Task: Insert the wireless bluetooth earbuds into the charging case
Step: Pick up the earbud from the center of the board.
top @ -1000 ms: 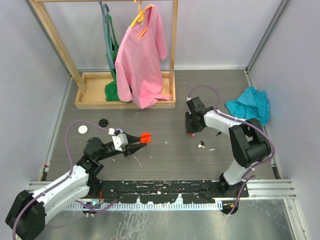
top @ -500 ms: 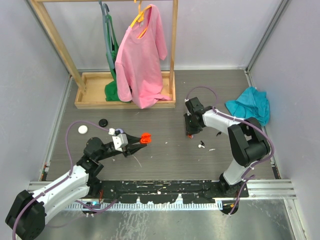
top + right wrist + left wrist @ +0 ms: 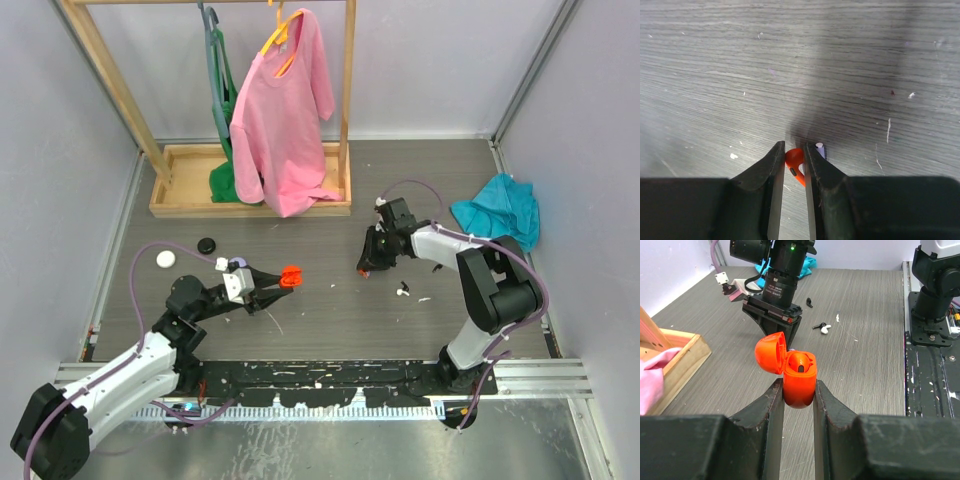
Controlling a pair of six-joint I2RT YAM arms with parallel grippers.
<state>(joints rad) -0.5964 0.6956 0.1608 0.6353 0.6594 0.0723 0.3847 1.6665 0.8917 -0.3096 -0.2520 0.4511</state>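
Note:
My left gripper (image 3: 799, 390) is shut on the orange charging case (image 3: 800, 382), holding it up with its lid (image 3: 771, 352) flipped open; the same case (image 3: 290, 276) shows left of centre in the top view. My right gripper (image 3: 366, 264) points down at the floor, shut on a red earbud (image 3: 794, 161). A lilac earbud (image 3: 819, 149) lies just outside its right finger. A white earbud (image 3: 403, 291) and a dark earbud (image 3: 437, 267) lie on the floor near the right arm.
A wooden rack (image 3: 250, 195) with a pink shirt (image 3: 283, 115) and a green garment stands at the back. A teal cloth (image 3: 497, 213) lies at the right wall. A black round case (image 3: 207, 244) and a white round case (image 3: 165, 259) sit far left.
My right gripper has closed on the red earbud and shifted slightly left and toward me. The left arm and the orange case have not moved.

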